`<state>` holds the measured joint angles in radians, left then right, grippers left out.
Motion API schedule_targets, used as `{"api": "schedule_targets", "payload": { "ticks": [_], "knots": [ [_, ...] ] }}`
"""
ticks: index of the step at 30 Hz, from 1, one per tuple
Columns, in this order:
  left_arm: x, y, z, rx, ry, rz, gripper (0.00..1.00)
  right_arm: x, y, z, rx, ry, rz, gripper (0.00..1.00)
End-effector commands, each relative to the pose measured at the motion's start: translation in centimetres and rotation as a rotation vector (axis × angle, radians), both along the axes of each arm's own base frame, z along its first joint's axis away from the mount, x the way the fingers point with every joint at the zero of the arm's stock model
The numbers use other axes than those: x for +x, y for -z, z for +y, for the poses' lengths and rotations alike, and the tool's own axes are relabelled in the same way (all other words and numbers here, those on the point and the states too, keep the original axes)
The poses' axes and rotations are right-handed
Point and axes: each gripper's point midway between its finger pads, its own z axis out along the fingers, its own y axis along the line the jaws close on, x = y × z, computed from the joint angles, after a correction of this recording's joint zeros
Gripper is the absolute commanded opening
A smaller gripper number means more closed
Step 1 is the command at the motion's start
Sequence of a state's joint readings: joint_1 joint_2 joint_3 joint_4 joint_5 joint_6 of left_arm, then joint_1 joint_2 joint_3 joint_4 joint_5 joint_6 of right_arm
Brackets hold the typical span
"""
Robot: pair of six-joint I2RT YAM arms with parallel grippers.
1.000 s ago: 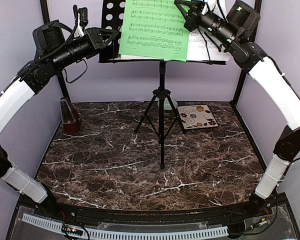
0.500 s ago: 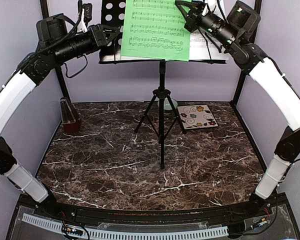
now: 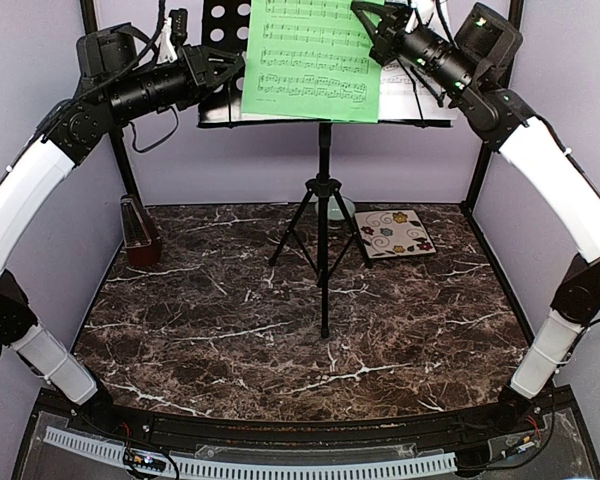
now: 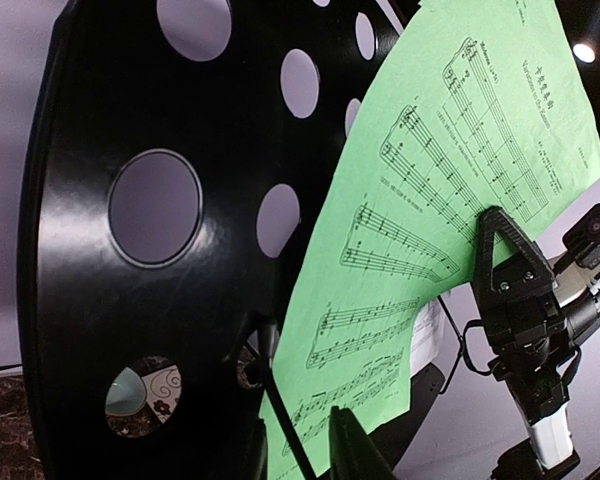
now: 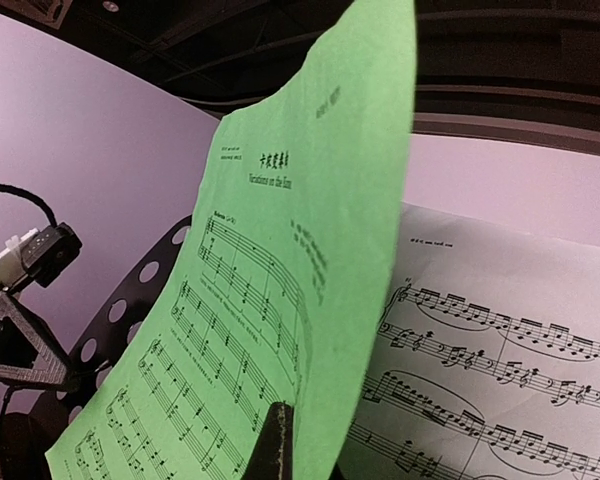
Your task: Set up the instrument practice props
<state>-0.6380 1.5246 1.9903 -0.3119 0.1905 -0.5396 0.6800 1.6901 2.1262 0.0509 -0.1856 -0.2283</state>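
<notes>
The black music stand (image 3: 323, 200) stands mid-table on its tripod, its perforated desk (image 4: 130, 300) up high. On the desk leans the green sheet (image 3: 305, 60), bowed outward (image 4: 430, 200). Half behind it lies the white sheet (image 3: 412, 100) (image 5: 500, 350). My right gripper (image 3: 365, 22) (image 5: 300, 440) is shut on the green sheet's (image 5: 260, 300) right edge. My left gripper (image 3: 225, 75) (image 4: 300, 445) stands at the desk's lower left, jaws a little apart at the green sheet's left edge. The red-brown metronome (image 3: 138, 232) stands at the table's left.
A cream swirl tile (image 3: 395, 233) lies right of the stand's legs. A pale green bowl (image 3: 342, 208) sits just behind them. Frame posts rise at the back corners. The tripod legs (image 3: 295, 235) spread over the table's middle back.
My left arm has barely moved at the desk's left edge. The green sheet sits about where it did. The right gripper keeps its grip.
</notes>
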Motion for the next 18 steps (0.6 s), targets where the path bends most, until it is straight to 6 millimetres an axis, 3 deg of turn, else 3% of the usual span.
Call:
{"api": "schedule_targets", "payload": {
  "ticks": [1, 4, 13, 18],
  "knots": [
    [-0.8, -1.0, -0.1, -0.036, 0.034, 0.031, 0.23, -1.7, -2.2, -1.4, 0.051, -0.003, -0.052, 0.0],
    [-0.7, -0.9, -0.1, -0.034, 0.026, 0.044, 0.22, -1.7, -2.1, -1.3, 0.05, -0.001, -0.053, 0.0],
    [-0.8, -1.5, 0.4, -0.064, 0.006, 0.013, 0.01, -1.6, -2.0, -1.4, 0.051, 0.004, -0.053, 0.0],
    [-1.2, -2.3, 1.5, -0.121, -0.024, -0.046, 0.0, -1.5, -2.0, -1.4, 0.053, 0.009, -0.056, 0.0]
  ]
}}
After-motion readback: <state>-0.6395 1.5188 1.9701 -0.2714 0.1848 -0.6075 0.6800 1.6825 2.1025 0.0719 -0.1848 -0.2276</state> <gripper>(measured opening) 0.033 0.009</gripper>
